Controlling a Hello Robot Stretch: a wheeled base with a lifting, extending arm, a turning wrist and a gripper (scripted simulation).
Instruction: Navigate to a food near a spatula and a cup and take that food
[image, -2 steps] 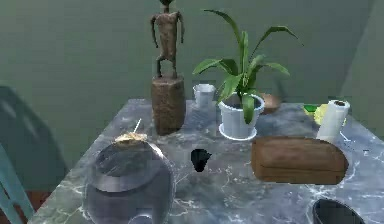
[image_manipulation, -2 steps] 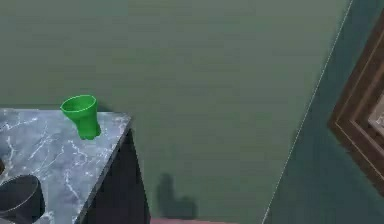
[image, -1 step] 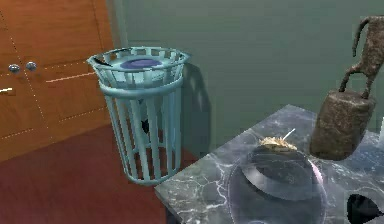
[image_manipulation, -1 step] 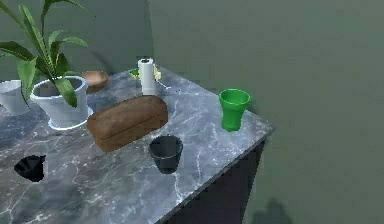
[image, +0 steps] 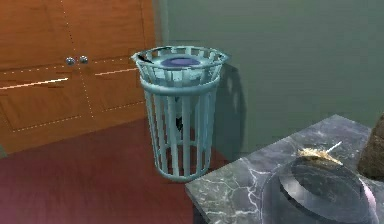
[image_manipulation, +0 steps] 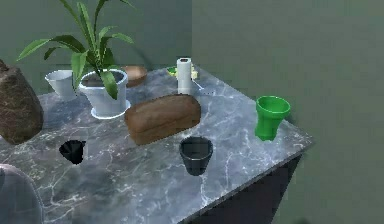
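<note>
You are beside a grey marble desk (image_manipulation: 240, 165). In the arm side view, a brown loaf (image_manipulation: 162, 117) lies near the middle of the desk. That is the food. A green cup (image_manipulation: 271, 117) stands upright to the loaf's right, near the desk's edge and apart from the loaf. A dark cup (image_manipulation: 196, 154) stands just in front of the loaf, close to it. You cannot tell if they touch. A small black thing (image_manipulation: 72, 151) stands on the desk, left of the dark cup. You cannot tell what it is.

Behind the loaf, a white roll (image_manipulation: 184, 75) stands upright, with a small yellow-green thing (image_manipulation: 198, 72) just beside it. A plant (image_manipulation: 80, 68) with long green leaves grows in a white pot (image_manipulation: 103, 97) just left of the loaf. A white cup (image_manipulation: 60, 82) stands behind the pot. A small brown thing (image_manipulation: 135, 73) lies farther back, between the pot and the roll. A big brown lump (image_manipulation: 15, 105) sits at the left edge, and a glass bowl (image_manipulation: 12, 200) is at the bottom left corner.

In the forward view, a blue-green bin (image: 180, 110) with thin bars stands on the red-brown floor (image: 90, 170), by a grey-green wall (image: 290, 60). Wooden doors (image: 60, 60) with two round knobs are to its left. The desk's corner is at the lower right, with the glass bowl on it and a small yellow thing (image: 320, 153) behind the bowl.

You cannot tell the state of the claw, gripping or let go.
</note>
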